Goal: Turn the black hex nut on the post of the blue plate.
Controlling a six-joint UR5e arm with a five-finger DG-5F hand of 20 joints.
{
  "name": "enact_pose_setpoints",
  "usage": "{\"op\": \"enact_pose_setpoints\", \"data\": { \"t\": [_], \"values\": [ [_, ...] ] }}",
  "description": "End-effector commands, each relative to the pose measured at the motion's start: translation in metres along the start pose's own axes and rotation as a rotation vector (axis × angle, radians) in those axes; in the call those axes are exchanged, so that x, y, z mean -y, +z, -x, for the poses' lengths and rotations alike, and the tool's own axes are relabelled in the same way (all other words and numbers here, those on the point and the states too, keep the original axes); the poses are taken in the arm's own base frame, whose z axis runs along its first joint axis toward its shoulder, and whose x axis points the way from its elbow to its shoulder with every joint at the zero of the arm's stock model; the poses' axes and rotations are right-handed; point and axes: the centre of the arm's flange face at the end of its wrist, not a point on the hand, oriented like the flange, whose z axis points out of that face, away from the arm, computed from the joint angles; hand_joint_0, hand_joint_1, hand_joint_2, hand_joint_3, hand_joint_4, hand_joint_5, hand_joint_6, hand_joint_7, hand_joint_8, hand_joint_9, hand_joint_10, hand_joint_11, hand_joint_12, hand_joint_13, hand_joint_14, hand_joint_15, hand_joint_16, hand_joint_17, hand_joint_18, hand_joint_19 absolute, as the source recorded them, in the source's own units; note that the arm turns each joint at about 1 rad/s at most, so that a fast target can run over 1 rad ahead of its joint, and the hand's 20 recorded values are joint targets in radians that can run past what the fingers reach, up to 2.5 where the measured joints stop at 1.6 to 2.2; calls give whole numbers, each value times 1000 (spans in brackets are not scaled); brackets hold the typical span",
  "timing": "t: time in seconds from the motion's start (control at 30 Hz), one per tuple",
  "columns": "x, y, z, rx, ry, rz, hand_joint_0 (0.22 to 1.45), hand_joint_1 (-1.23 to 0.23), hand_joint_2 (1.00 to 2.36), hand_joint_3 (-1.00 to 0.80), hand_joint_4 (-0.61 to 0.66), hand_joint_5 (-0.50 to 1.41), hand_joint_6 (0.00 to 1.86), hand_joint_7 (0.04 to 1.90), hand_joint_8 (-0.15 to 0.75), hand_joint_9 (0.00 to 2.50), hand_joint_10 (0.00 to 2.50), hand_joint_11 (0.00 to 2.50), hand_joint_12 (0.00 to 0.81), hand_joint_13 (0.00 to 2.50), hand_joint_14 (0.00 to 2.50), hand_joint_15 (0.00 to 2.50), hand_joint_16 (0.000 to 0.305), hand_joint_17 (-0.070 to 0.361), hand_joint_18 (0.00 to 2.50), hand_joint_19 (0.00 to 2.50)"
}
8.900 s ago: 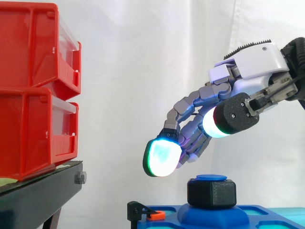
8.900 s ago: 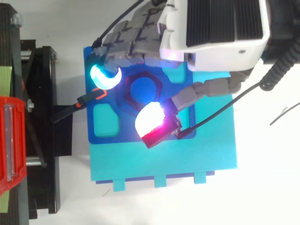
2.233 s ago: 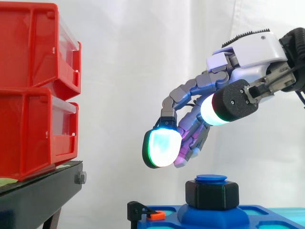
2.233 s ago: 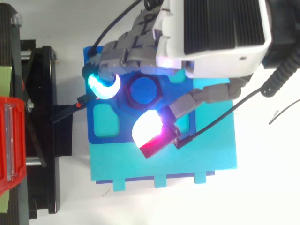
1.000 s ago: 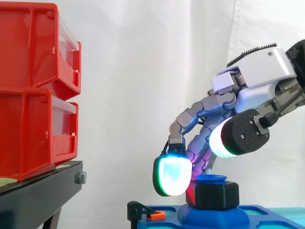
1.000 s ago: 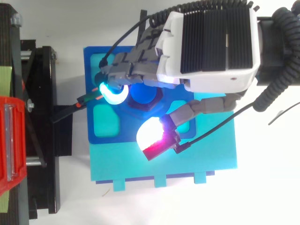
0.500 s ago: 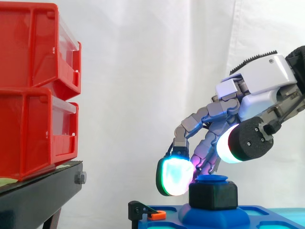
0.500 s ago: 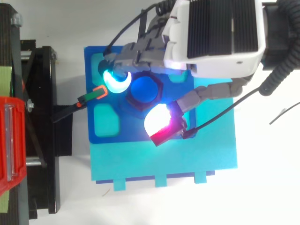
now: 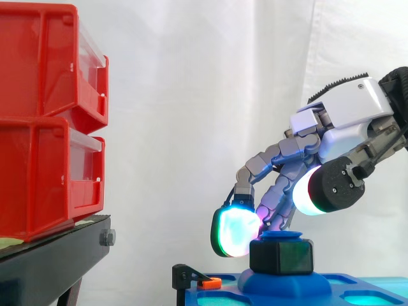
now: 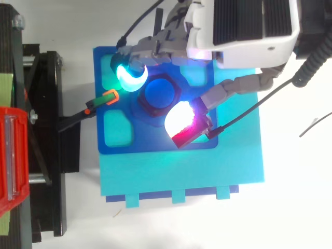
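At the far left, two glossy red bins (image 9: 51, 121) of smooth moulded plastic with clear fronts are stacked on a matte black stand (image 9: 54, 258), before the creased white curtain (image 9: 191, 95). Next comes a small black clamp (image 9: 185, 278) with an orange tab, at the left edge of the blue plate (image 10: 155, 142). The plate is a flat square slab with rounded pockets, lying on a wider cyan base (image 10: 181, 174). The black hex nut (image 9: 281, 256), chunky, matte and six-sided, sits on the plate's round blue post (image 10: 159, 94), whose domed cap shows just above it. My hand (image 9: 347, 111) reaches in from the right, its white shell tilted downward and its grey fingers arched down and curled about the nut. One fingertip (image 9: 234, 231), glowing cyan-green, hovers by the nut's left flank, and others bend behind the cap with a magenta glow. My thumb (image 9: 322, 189), white edged with red, hangs on the near side, a little above the nut's top in the side view. So I have my fingers around the nut but am not grasping it. Half a second ago the nut showed much the same side to the side camera; it now has a face that reflects green. From above, my thumb has swung closer to the post and the orange tab has shifted slightly.
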Motion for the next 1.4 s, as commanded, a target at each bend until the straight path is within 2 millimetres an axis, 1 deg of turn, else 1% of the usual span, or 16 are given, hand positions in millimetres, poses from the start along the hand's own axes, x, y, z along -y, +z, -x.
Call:
{"op": "enact_pose_setpoints", "data": {
  "t": [0.0, 0.1, 0.3, 0.4, 0.67, 0.9, 1.13, 1.3, 1.33, 1.37],
  "values": [
    [3, 0, 0, 3, 1, 0, 496, -386, 1000, -500, 281, -143, 503, 855, 314, 635, 0, 0, 400, 799, 6, 155, 60, 136, 714, 288],
    [2, 0, 2, 13, 0, 5, 497, -386, 1000, -500, 280, -143, 503, 854, 313, 637, 0, 0, 400, 799, 6, 152, 60, 136, 715, 288],
    [-8, 4, 9, 34, -1, 19, 496, -386, 1000, -500, 278, -144, 503, 853, 314, 639, 0, 0, 400, 799, 5, 149, 60, 136, 716, 288],
    [-11, 4, 9, 37, 2, 13, 497, -387, 1000, -500, 282, -143, 503, 858, 312, 639, 0, 0, 400, 798, 6, 146, 60, 136, 715, 285],
    [-26, 8, 5, 38, 7, -7, 496, -388, 1000, -500, 282, -143, 503, 855, 314, 652, 0, 0, 400, 797, 6, 149, 61, 136, 716, 288],
    [-32, 11, 2, 44, 6, -2, 495, -386, 1000, -500, 281, -144, 503, 855, 316, 660, 0, 0, 401, 796, 5, 146, 61, 137, 717, 286],
    [-43, 14, -2, 51, 7, -10, 495, -384, 1000, -500, 278, -143, 503, 851, 315, 660, 0, 0, 401, 794, 6, 145, 61, 137, 717, 294],
    [-44, 14, -5, 44, 4, -19, 490, -377, 1000, -500, 272, -144, 503, 819, 309, 644, 0, 0, 405, 778, 6, 146, 61, 138, 716, 291],
    [-42, 14, -12, 35, 4, -20, 488, -374, 1000, -500, 269, -144, 503, 817, 310, 642, 0, 0, 409, 774, 6, 141, 62, 139, 712, 283],
    [-42, 14, -14, 33, 5, -21, 488, -374, 1000, -500, 269, -145, 503, 805, 308, 636, 0, 0, 410, 762, 7, 138, 62, 139, 709, 287]
  ]
}}
